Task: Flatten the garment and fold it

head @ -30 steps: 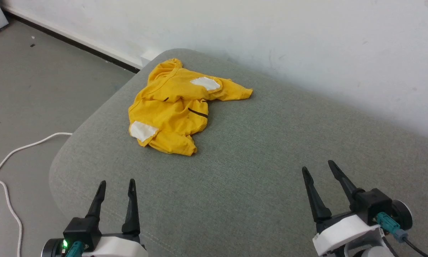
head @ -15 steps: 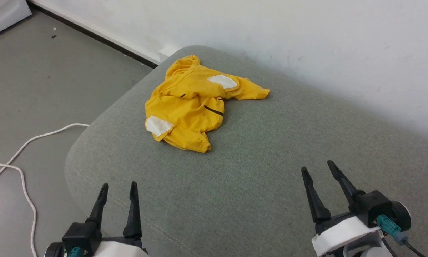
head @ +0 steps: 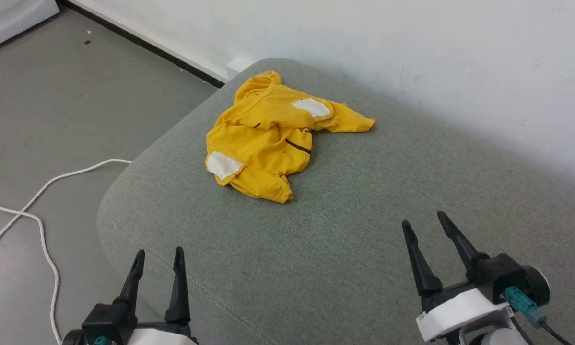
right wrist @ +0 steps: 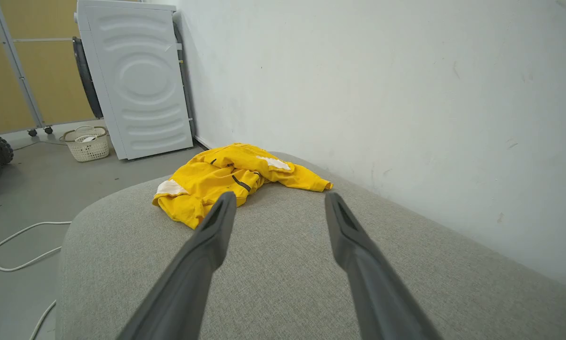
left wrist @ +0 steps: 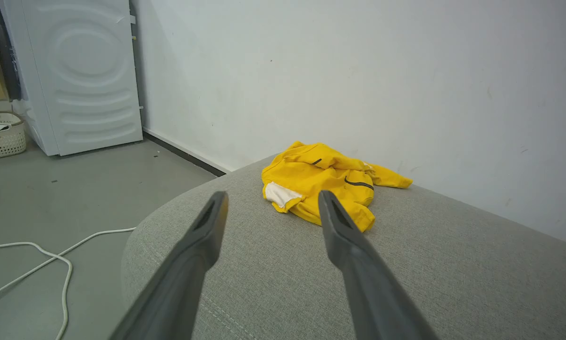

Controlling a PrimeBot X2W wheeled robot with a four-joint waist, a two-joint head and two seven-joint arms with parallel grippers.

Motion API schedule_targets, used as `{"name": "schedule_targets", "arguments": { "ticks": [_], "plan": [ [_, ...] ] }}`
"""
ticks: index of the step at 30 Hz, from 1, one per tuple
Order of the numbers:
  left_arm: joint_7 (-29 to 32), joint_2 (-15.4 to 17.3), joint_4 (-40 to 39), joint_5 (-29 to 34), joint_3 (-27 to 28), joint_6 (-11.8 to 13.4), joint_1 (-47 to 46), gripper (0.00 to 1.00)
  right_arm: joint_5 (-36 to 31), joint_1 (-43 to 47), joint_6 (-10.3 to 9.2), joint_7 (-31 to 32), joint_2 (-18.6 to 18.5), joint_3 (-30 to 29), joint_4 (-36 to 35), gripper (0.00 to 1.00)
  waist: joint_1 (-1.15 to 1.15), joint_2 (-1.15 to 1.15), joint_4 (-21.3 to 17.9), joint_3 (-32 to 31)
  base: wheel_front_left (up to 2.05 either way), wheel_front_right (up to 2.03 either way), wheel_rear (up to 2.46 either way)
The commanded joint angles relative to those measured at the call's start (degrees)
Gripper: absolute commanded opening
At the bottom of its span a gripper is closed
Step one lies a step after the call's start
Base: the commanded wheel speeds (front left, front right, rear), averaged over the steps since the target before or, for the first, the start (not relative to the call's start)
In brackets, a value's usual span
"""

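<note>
We see the crumpled shirt [head: 268, 139] on the sofa [head: 340, 258], well ahead of the left gripper [head: 159, 250] and right gripper [head: 422, 219], both hovering low, spread, empty.

Soft, even indoor light brightens the white wall [head: 412, 48], without glare. The shirt [head: 268, 139] throws only a thin shadow on the grey cushion [head: 340, 249]. The head view is sharp; in both wrist views the near fingers [left wrist: 188, 264] are blurred, out of focus.

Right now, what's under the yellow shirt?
The garment lies crumpled on the grey cushion, which shows around its edges. The patch beneath its folds is covered, so anything there can't be seen.
</note>
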Motion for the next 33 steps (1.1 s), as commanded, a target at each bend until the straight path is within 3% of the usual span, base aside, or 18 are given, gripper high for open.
{"name": "schedule_targets", "arguments": {
  "ticks": [1, 5, 10, 14, 20, 25, 33],
  "plan": [
    [-0.28, -0.23, -0.17, -0.14, -0.09, 0.07, 0.44, 1.0, 0.06, -0.37, -0.06, -0.3, 0.15, -0.21, 0.0, 1.0, 0.0, 0.0, -0.06, 0.01, 0.0, 0.0, 0.0],
    [-0.28, -0.23, -0.36, -0.94, -0.14, 0.28, 0.19, 1.0, -0.15, -0.36, -0.06, -0.3, 0.15, -0.35, -0.3, 1.0, 0.0, 0.0, -0.15, 0.38, 0.0, 0.0, 0.0],
    [-0.28, -0.23, -3.3, -7.69, -0.87, 1.83, -2.62, 1.0, -0.52, -0.14, -0.06, -0.3, 0.15, -1.28, -1.14, 1.0, 0.0, 0.0, 0.27, 1.22, 0.0, 0.0, 0.0],
    [0.22, -0.22, -7.34, -9.96, -2.89, 0.86, -8.24, 1.0, -1.69, -0.18, -0.06, 0.04, 0.15, -2.65, -3.35, 1.0, 0.0, 0.0, 0.51, 2.8, 0.0, 0.0, 0.0],
    [10.37, 3.28, -11.42, -8.5, -3.75, 0.61, -23.34, 1.0, -4.63, -0.88, -0.06, 3.59, 0.15, -4.15, -10.36, 1.0, 0.0, 0.0, -0.57, 7.34, 0.0, 0.0, 0.0],
    [18.16, 7.22, -5.67, -8.41, -3.0, -0.63, -37.1, 1.0, -7.08, -2.2, -0.06, 8.54, -0.41, -2.69, -18.09, 1.0, 0.0, 0.0, -3.09, 12.66, 0.0, 0.0, 0.0],
    [26.19, 12.67, 10.64, -9.84, -1.64, -2.84, -52.42, 1.0, -7.08, -4.86, -0.06, 16.42, -5.84, -0.18, -29.95, 1.0, 0.0, 0.0, -7.83, 22.82, 0.0, 0.0, 0.0]
  ]
}}
